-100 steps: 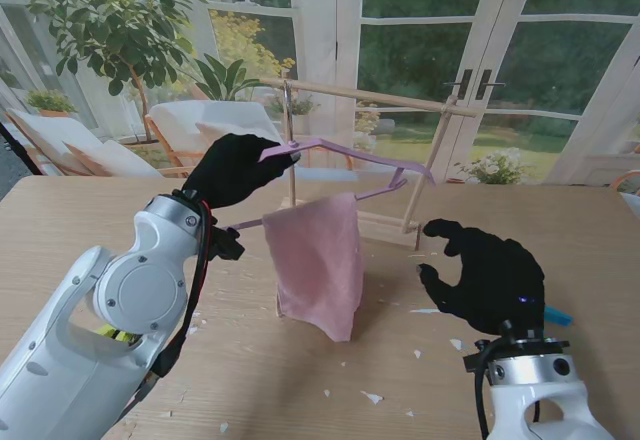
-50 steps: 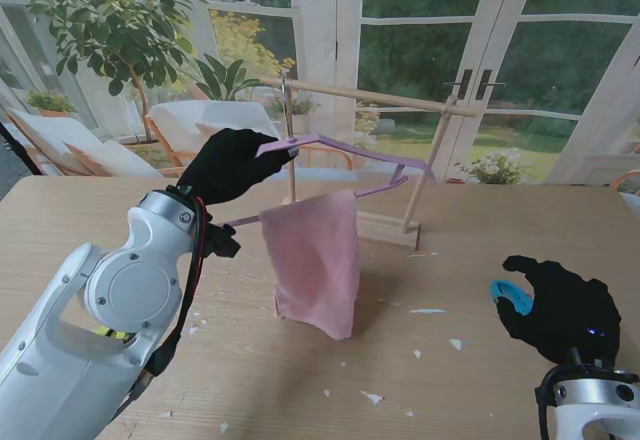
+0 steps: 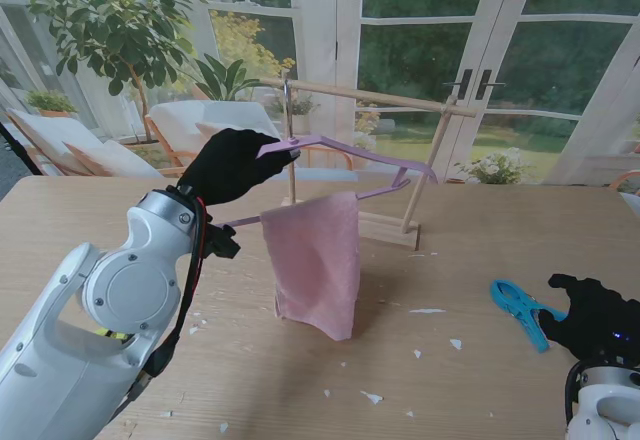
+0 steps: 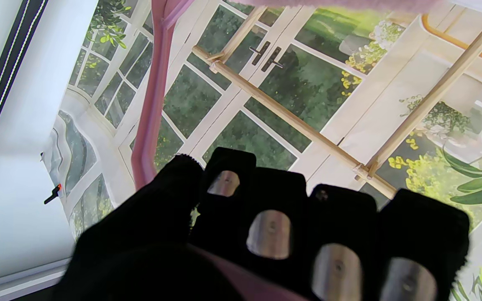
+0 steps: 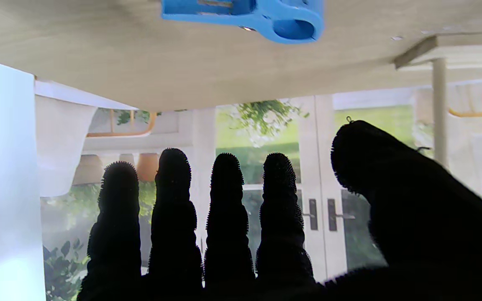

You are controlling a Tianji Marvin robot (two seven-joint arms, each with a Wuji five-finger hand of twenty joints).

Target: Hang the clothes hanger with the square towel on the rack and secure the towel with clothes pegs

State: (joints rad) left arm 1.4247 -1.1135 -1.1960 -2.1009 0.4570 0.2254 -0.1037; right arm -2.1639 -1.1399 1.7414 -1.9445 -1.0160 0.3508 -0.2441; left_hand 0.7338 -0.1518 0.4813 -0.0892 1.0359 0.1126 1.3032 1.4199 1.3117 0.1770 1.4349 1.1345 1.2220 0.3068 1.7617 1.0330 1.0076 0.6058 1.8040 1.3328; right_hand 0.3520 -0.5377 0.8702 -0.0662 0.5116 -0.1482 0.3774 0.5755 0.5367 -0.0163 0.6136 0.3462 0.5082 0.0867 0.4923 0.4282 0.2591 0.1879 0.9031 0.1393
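Since a second ago the right hand (image 3: pixel 598 318) has swept from mid-worktop to the near right corner, uncovering a blue peg (image 3: pixel 520 309) that lies flat on the worktop (image 3: pixel 470 260) just beside its fingertips, not held. From the right wrist, the fingers (image 5: pixel 224 209) stand straight and side by side, the thumb apart, nothing between them, and the peg (image 5: pixel 266 14) lies on the wood beyond them.

The pink hanger (image 3: pixel 350 150) has barely shifted: the left hand (image 3: pixel 232 165) is clenched round its left end and holds it up in front of the wooden rack (image 3: pixel 400 100), below the rack's top rail. Whether it rests on the rail I cannot tell. The pink towel (image 3: pixel 315 260) is draped over the hanger's lower bar and hangs down, its bottom edge clear of the worktop. From the left wrist, the curled fingers (image 4: pixel 270 225) wrap the pink bar (image 4: pixel 153 92), with the rail (image 4: pixel 283 117) beyond. Small white scraps (image 3: pixel 372 397) dot the wood nearer to me.
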